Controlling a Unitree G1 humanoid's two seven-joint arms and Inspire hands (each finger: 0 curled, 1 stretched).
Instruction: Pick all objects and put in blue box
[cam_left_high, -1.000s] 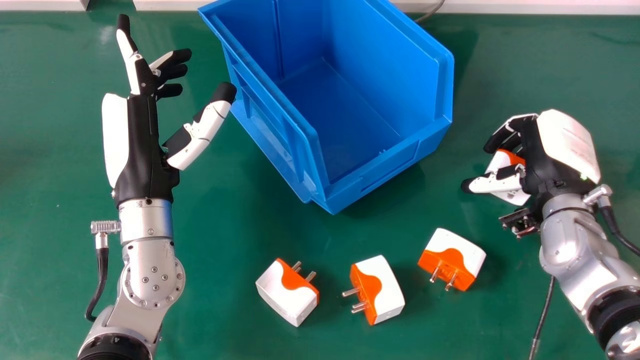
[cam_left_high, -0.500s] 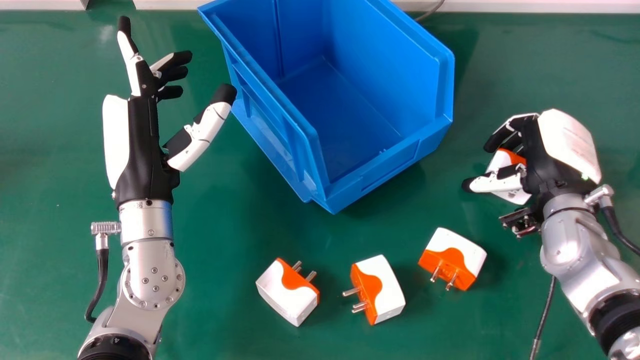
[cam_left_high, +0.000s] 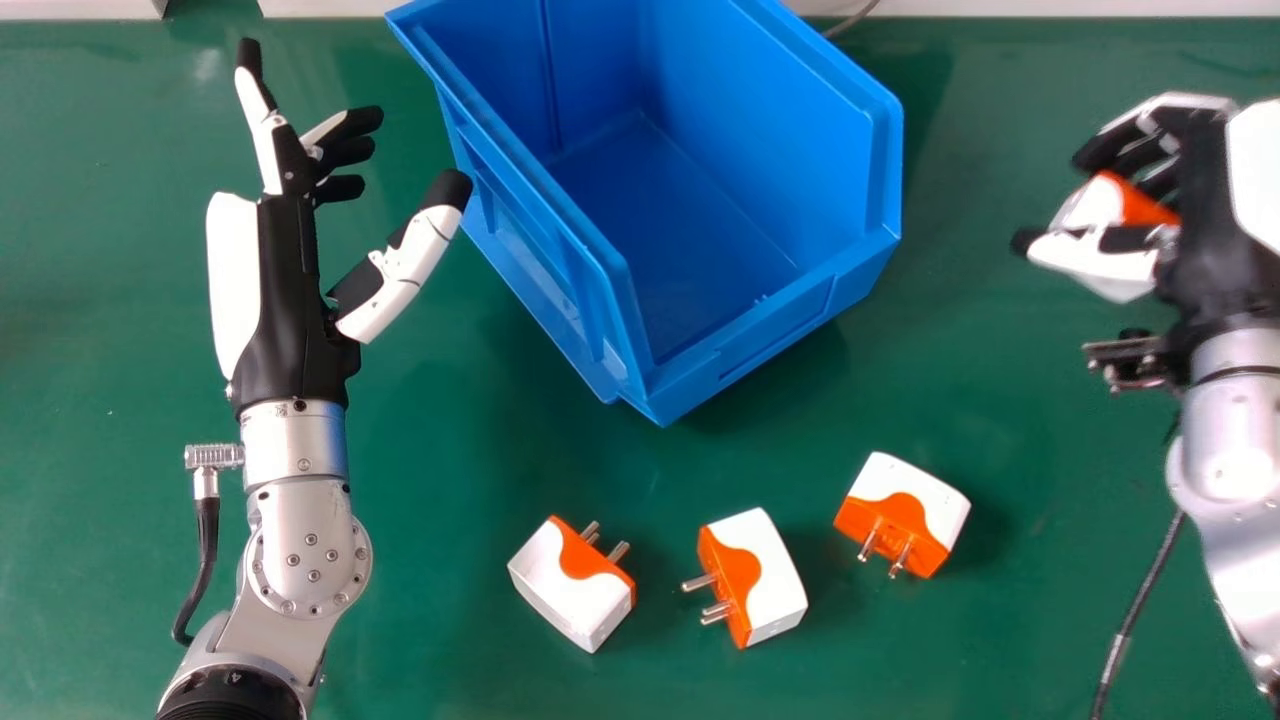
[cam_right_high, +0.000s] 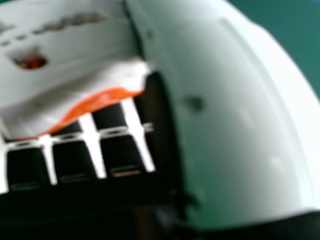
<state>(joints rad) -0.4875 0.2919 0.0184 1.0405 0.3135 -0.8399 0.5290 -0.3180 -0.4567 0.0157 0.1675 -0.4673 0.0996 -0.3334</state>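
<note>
Right hand (cam_left_high: 1215, 230) curled round white-and-orange plug adapter (cam_left_high: 1092, 207), off right side of blue box (cam_left_high: 780, 325). Left hand (cam_left_high: 290, 315) wide, thumb spread from fingers, just left of box. Three more adapters lie on green surface (cam_left_high: 430, 600), pins showing: left one (cam_left_high: 565, 590), middle one (cam_left_high: 772, 575), right one (cam_left_high: 925, 500), nearer robot than box.

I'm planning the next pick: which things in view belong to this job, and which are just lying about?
For the job:
- blue box
- held adapter, in the right hand
- left adapter, middle adapter and right adapter

Apparently just lying about:
- thin cable behind the box
- dark cable at the head view's lower right
</note>
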